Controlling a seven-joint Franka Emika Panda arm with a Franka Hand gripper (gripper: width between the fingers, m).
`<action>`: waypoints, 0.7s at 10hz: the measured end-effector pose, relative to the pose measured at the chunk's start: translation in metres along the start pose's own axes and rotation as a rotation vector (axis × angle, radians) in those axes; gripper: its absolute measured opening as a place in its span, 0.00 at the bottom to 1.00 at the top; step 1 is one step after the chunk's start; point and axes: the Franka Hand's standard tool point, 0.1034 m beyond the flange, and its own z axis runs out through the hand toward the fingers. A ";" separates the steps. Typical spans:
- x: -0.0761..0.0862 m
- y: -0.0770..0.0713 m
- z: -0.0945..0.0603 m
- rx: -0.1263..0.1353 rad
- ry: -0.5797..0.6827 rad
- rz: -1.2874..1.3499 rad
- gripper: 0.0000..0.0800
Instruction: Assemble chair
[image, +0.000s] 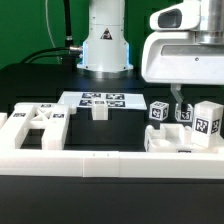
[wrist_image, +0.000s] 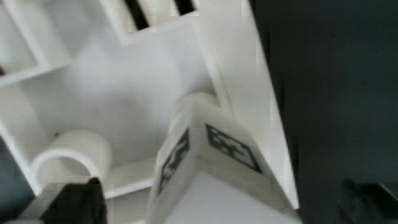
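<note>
The chair parts are loose white pieces with tags. At the exterior view's right, three tagged blocks (image: 158, 112) (image: 185, 114) (image: 207, 121) stand on or beside a flat slab (image: 172, 142). My gripper (image: 178, 100) hangs just above the tall right-hand block. In the wrist view my gripper (wrist_image: 214, 205) is open. Its dark fingers (wrist_image: 63, 205) stand wide on either side of a tagged white post (wrist_image: 222, 150) without visibly touching it. That post lies against a large flat white slab (wrist_image: 125, 90). A ladder-like frame part (image: 40, 125) lies at the exterior view's left, and a short post (image: 98, 111) stands mid-table.
The marker board (image: 100, 99) lies flat behind the short post. The long low white border wall (image: 100, 162) runs along the table front. The robot base (image: 105, 45) stands at the back with cables beside it. The table surface is black.
</note>
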 end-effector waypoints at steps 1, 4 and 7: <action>0.001 0.001 0.000 0.001 0.002 -0.101 0.81; 0.000 -0.005 0.001 -0.012 0.013 -0.349 0.81; 0.001 -0.005 0.001 -0.038 0.021 -0.539 0.81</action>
